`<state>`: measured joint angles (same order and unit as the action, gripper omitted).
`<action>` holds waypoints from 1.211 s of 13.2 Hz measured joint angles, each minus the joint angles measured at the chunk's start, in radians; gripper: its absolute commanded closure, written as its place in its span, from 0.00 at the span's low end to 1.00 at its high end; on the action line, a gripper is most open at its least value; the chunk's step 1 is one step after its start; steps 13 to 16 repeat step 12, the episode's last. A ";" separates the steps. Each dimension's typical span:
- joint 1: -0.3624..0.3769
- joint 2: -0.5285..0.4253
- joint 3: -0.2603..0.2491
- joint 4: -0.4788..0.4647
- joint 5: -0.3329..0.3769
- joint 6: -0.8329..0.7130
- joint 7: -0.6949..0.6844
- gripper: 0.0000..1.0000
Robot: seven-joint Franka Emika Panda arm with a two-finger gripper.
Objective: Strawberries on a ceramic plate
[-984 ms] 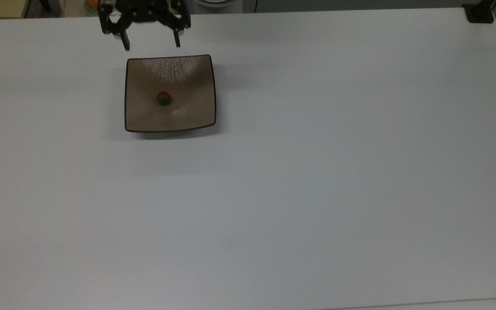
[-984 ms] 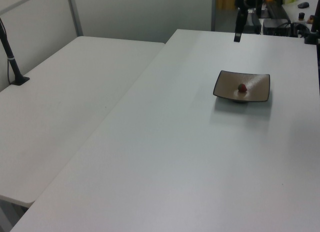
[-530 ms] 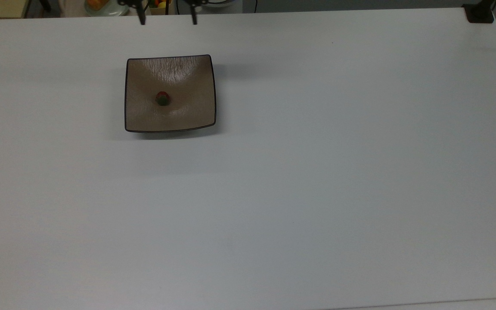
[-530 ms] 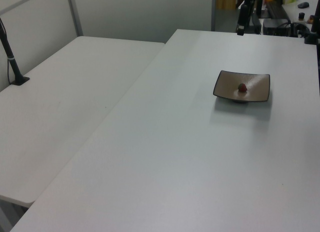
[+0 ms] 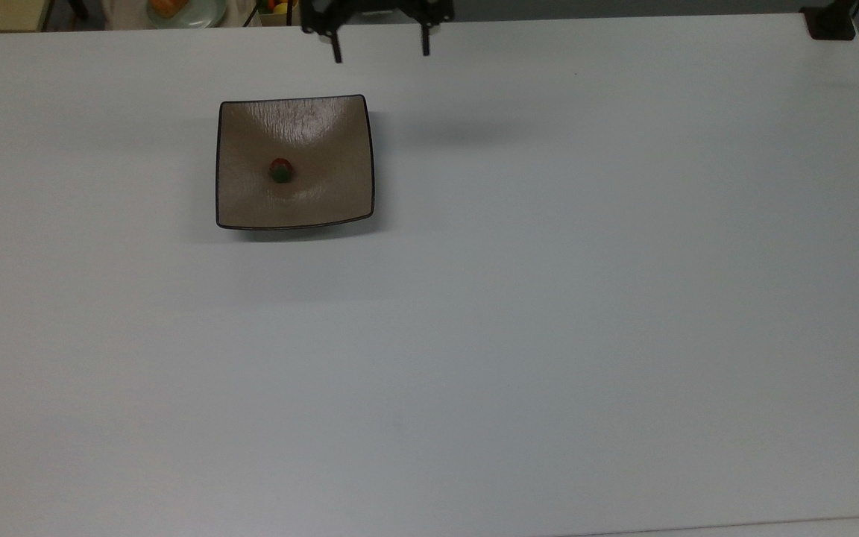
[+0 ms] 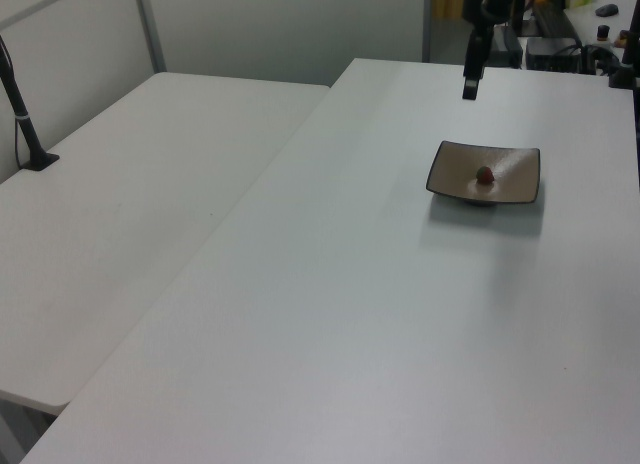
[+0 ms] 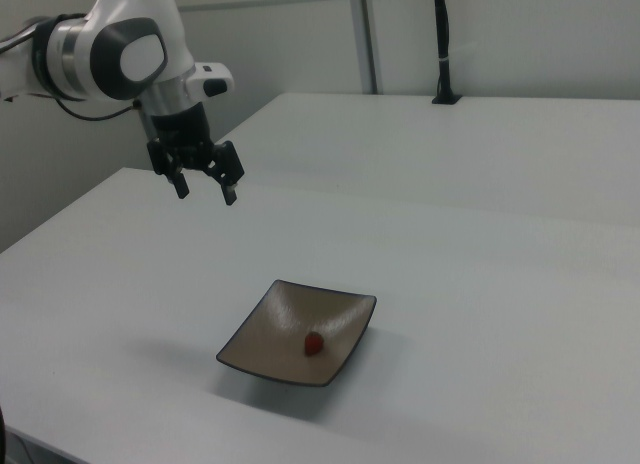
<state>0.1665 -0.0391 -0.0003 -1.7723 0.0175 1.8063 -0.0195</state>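
Since the strawberry (image 5: 281, 170) already sits mid-plate (image 5: 250, 201), near the table's (image 5: 549, 298) far edge in the top view, we judge the placing done. Our gripper (image 5: 381, 46) hangs empty above that edge, jaws wide; we'd retreat without clipping the plate.

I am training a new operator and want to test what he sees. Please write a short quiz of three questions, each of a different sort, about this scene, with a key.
1. True or false: the strawberry lies on the ceramic plate.
2. The gripper is: A) shut on the strawberry, B) open and empty, C) touching the plate.
3. Fill in: in the right view, the gripper hangs above the ____, apart from the plate.

Key: 1 true; 2 B; 3 table.
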 measured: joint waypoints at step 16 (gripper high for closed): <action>-0.008 0.020 0.016 0.082 0.000 -0.059 0.013 0.00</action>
